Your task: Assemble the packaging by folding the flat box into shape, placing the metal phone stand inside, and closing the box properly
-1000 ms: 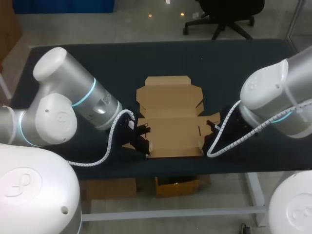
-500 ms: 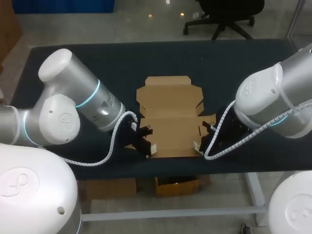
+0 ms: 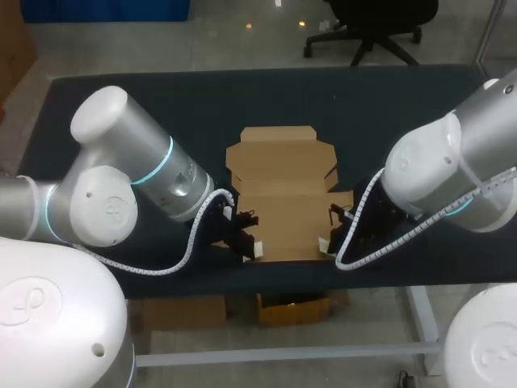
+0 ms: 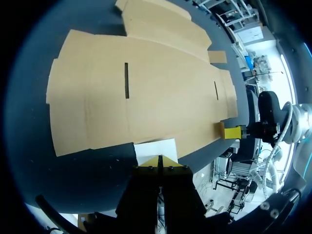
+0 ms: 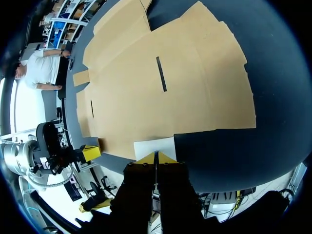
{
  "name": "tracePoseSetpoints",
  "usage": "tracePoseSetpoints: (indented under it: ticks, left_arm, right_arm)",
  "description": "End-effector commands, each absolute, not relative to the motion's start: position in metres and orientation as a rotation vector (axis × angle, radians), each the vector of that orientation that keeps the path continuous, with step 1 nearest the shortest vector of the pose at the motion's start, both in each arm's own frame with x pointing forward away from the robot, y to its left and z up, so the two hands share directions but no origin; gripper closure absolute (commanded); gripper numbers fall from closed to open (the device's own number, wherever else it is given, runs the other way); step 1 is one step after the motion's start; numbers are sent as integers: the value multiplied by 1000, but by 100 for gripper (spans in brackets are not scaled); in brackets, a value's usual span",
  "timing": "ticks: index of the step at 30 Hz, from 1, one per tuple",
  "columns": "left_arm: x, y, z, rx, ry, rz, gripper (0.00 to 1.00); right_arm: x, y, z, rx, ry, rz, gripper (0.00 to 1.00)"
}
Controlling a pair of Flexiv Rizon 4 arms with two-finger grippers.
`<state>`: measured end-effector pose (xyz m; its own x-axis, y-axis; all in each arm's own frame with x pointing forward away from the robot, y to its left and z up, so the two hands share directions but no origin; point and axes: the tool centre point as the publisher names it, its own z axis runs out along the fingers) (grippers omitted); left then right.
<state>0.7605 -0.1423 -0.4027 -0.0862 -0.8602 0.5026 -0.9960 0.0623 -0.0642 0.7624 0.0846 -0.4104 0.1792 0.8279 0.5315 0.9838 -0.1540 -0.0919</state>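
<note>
On the dark table, the flat box lies unfolded just ahead of both grippers. Left gripper and right gripper: tips closed together at the box's near edge. Advance both evenly, keeping low, to raise the front panel without skewing.

1. Head view: even overhead light; the flat box stands bright against the dark table.
2. Soft highlights mark the left arm and right arm shells.
3. Wrist views: cardboard evenly lit, shadows faint.

Overhead head camera, close wrist cameras, all sharing the box
</note>
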Motion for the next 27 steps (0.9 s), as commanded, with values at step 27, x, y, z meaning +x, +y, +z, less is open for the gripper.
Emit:
tracePoseSetpoints:
  ticks: [27]
  left_arm:
    - [756, -138, -408, 2000, -2017, 575, 100]
  right_arm:
    - [756, 82, -417, -2084, -1694, -503, 100]
